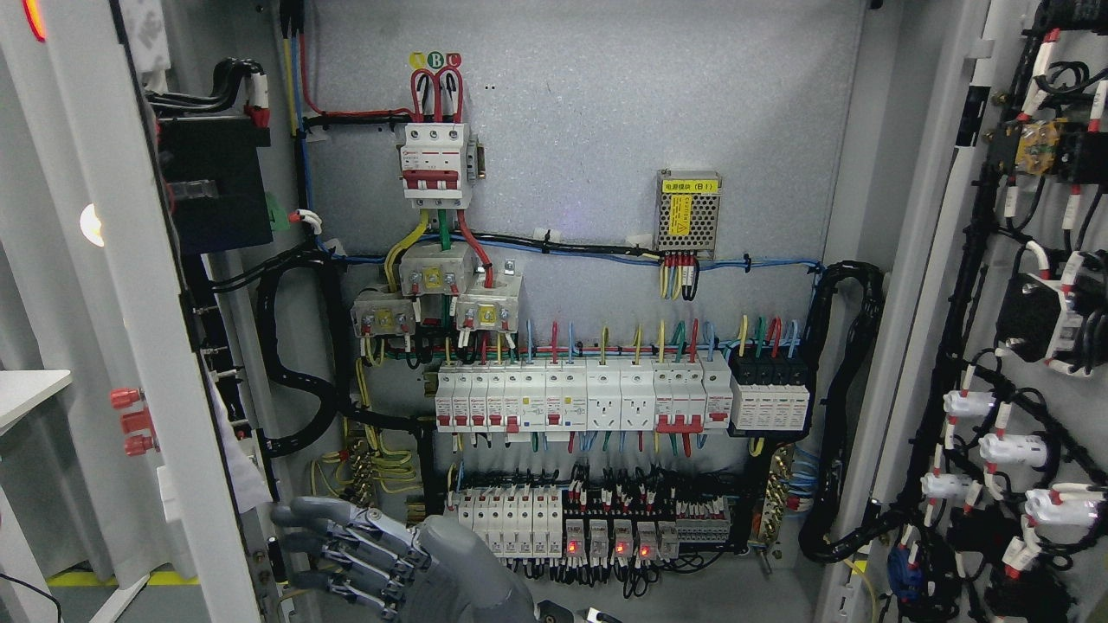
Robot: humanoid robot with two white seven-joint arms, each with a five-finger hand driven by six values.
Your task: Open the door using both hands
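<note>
The electrical cabinet stands open. Its left door [130, 303] is swung out at the picture's left and shows its inner side and edge. Its right door [1021, 346] is swung out at the right, with wired components on its inner face. My right hand [299, 547] comes in at the bottom edge, left of the middle. Its grey fingers [363, 541] are stretched out to the left and hold nothing. The fingertips lie close to the left door's inner edge; I cannot tell if they touch it. My left hand is out of view.
The grey back panel [606, 130] carries a main breaker [437, 164], rows of small breakers [580, 398] and terminal blocks with red lights [606, 541]. Black cable bundles [844, 407] run along both sides. A white tabletop edge [30, 389] shows at far left.
</note>
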